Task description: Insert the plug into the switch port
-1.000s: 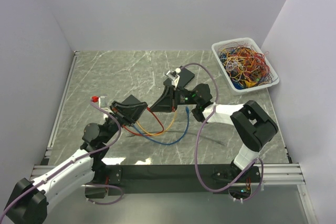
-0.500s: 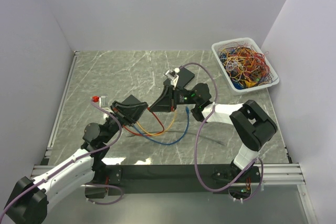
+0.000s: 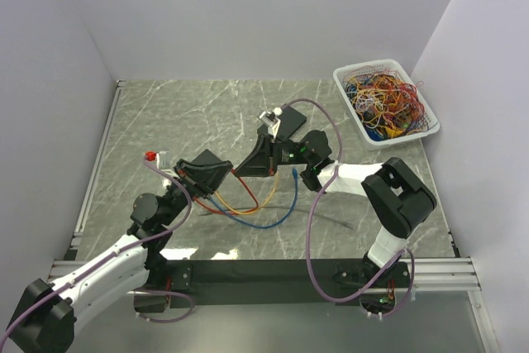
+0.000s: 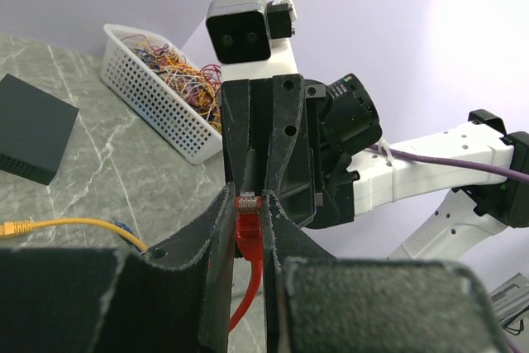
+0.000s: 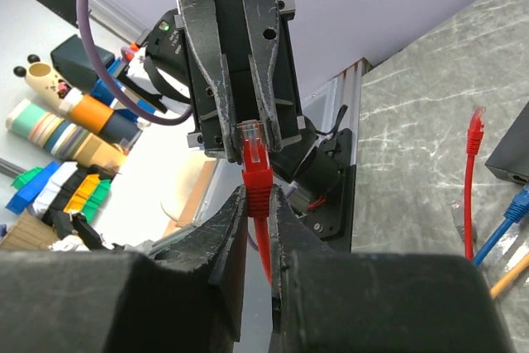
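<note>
The left gripper [image 4: 248, 204] was clamped on a red cable plug with clear tip [image 4: 247, 225]. The right gripper [image 5: 258, 197] was clamped on the same red plug [image 5: 255, 155]. Both were raised mid-bench, well apart from the flat black box switch [image 4: 33, 134] nearer the far edge.

The left arm [image 3: 107, 266] and right arm [image 3: 355, 176] are white links with black joints, each trailed by a purple cable [image 3: 311, 237]. The fingers [image 4: 285, 134] are matte black with round screw holes. The wrist's camera block [image 4: 240, 29] is grey with a black face.
</note>
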Robot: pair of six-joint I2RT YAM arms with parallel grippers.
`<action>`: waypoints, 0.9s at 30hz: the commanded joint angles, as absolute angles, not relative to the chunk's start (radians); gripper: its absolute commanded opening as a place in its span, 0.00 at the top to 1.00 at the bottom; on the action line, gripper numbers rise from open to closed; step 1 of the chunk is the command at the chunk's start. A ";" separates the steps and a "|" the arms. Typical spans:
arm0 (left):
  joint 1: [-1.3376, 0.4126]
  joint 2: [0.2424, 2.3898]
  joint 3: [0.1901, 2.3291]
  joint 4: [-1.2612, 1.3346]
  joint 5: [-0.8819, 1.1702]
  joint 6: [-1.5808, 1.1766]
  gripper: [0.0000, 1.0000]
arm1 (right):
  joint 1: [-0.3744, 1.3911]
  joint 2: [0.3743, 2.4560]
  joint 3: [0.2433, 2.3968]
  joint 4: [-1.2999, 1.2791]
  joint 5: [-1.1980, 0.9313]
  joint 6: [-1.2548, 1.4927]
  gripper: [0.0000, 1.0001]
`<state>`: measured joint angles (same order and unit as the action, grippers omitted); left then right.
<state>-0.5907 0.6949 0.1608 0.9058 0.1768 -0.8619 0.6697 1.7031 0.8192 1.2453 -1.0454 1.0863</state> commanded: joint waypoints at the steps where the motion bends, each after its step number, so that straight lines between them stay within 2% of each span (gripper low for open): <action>1: -0.600 0.684 0.184 0.875 0.179 -0.839 0.88 | 0.692 1.686 0.853 1.261 -1.051 1.066 1.00; 2: -0.600 0.680 0.193 0.842 0.169 -0.831 0.83 | 0.693 1.684 0.848 1.261 -1.049 1.062 1.00; 5: -0.600 0.615 0.201 0.737 0.102 -0.807 0.52 | 0.692 1.672 0.844 1.244 -1.045 1.045 1.00; 8: -0.600 0.539 0.233 0.568 0.017 -0.759 0.39 | 0.680 1.651 0.841 1.181 -1.028 1.002 1.00; 11: -0.600 0.471 0.265 0.395 -0.078 -0.724 0.30 | 0.648 1.614 0.830 1.095 -0.999 0.953 1.00; 15: -0.594 0.449 0.279 0.269 -0.257 -0.710 0.27 | 0.600 1.501 0.815 0.950 -0.947 0.867 1.00; 18: -0.578 0.477 0.287 0.241 -0.285 -0.715 0.27 | 0.583 1.383 0.841 0.677 -0.847 0.706 1.00; 22: -0.534 0.544 0.278 0.270 -0.243 -0.733 0.28 | 0.562 1.252 0.876 0.377 -0.743 0.545 1.00; 27: -0.428 0.636 0.264 0.307 -0.146 -0.765 0.31 | 0.496 1.109 0.946 0.161 -0.622 0.456 1.00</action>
